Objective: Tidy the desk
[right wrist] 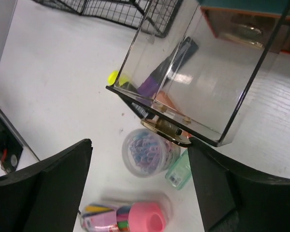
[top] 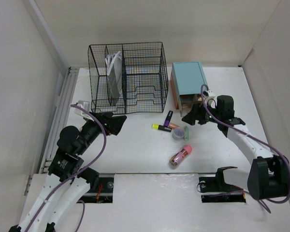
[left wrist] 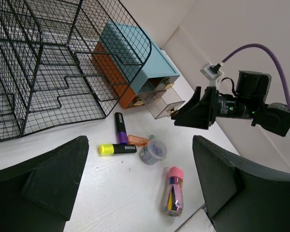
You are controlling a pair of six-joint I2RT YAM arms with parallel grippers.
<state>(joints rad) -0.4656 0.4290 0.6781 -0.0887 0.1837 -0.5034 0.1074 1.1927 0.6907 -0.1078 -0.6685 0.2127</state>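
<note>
The white desk point(top: 135, 151) carries a loose cluster: a purple highlighter point(top: 168, 116), a yellow highlighter point(top: 160, 127), an orange marker point(top: 176, 126), a clear tub of paper clips point(top: 178, 134), a small green item point(top: 186, 131) and a pink-capped tube point(top: 181, 155). My right gripper point(top: 193, 117) is open in front of the teal drawer box point(top: 188, 77). Its clear drawer point(right wrist: 193, 72) is pulled out and its gold knob point(right wrist: 166, 129) sits beside my right finger point(right wrist: 217, 188). My left gripper point(top: 117, 122) is open and empty, left of the cluster.
A black wire-mesh organizer point(top: 128, 77) stands at the back left with a white item in its left slot point(top: 113, 72). White walls border the desk. In the left wrist view the tube point(left wrist: 173, 191) lies nearest the front edge.
</note>
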